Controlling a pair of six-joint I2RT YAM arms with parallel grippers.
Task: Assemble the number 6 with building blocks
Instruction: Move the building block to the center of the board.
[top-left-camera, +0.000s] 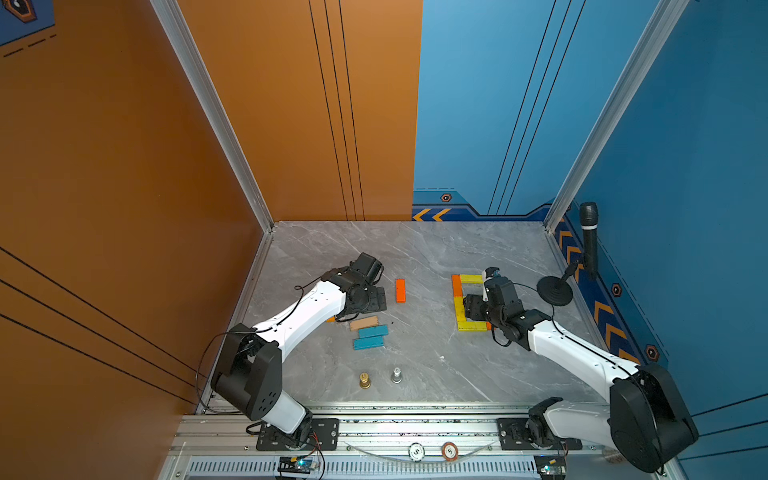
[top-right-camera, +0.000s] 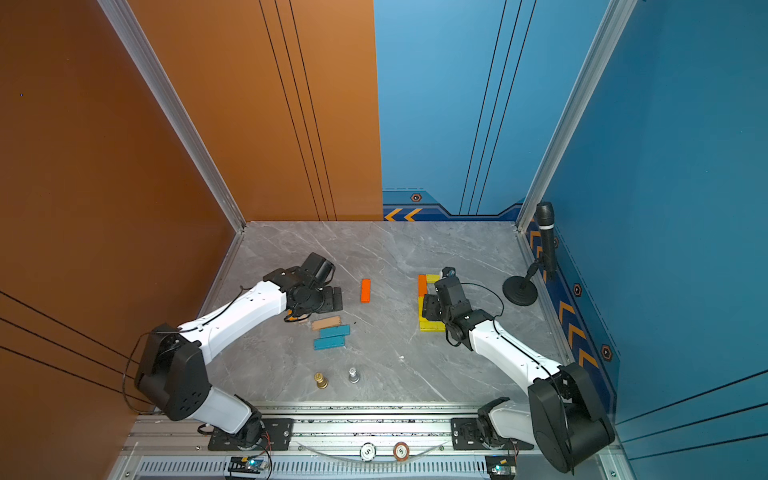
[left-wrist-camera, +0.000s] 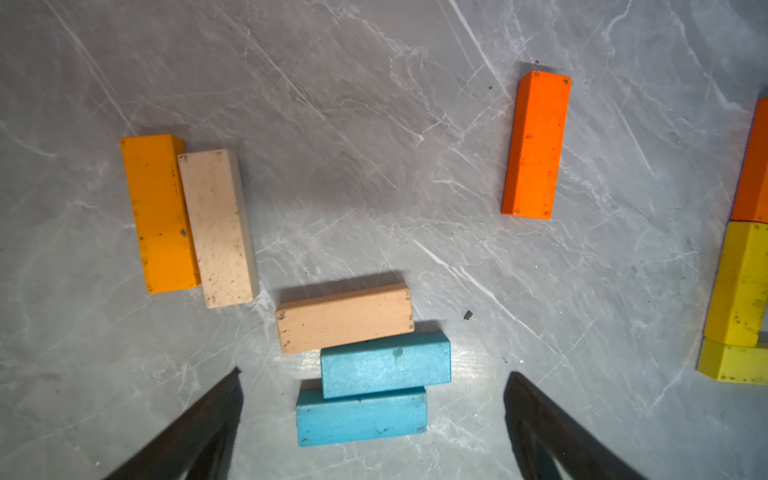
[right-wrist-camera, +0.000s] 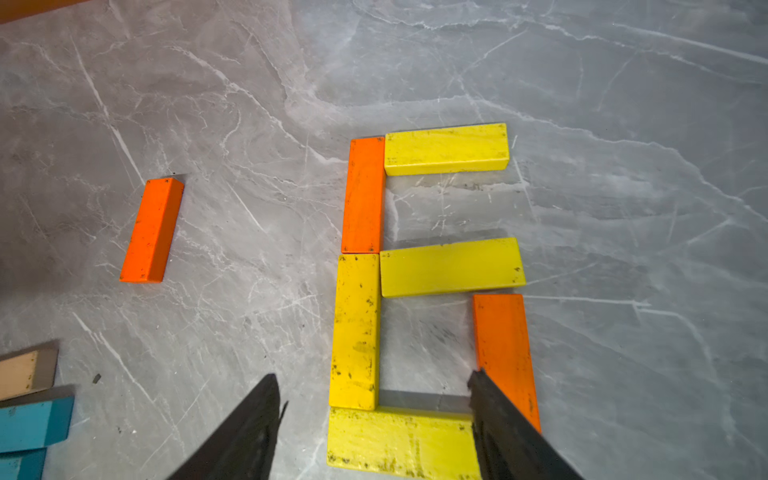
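Teal blocks (left-wrist-camera: 385, 365) and a tan block (left-wrist-camera: 344, 318) lie loose under our left pincer (left-wrist-camera: 374, 372), which is spread wide and empty. On the desk (top-left-camera: 419, 249) beyond them lies a spare orange block (top-left-camera: 400, 290). Rightward, our right pincer (right-wrist-camera: 372, 374), spread and empty, hangs over the six (right-wrist-camera: 356, 332). One finger (right-wrist-camera: 507, 432) overlaps its orange closing block (right-wrist-camera: 500, 332), so a crooked retreat could nudge it askew. Both top views hide the middle yellow bar (right-wrist-camera: 452, 267) behind the arm; the right wrist view shows it.

A digit 5 is seen printed on the white chip (top-left-camera: 416, 451) and on the brown chip (top-left-camera: 449, 451), both lying on the front rail (top-left-camera: 374, 434).
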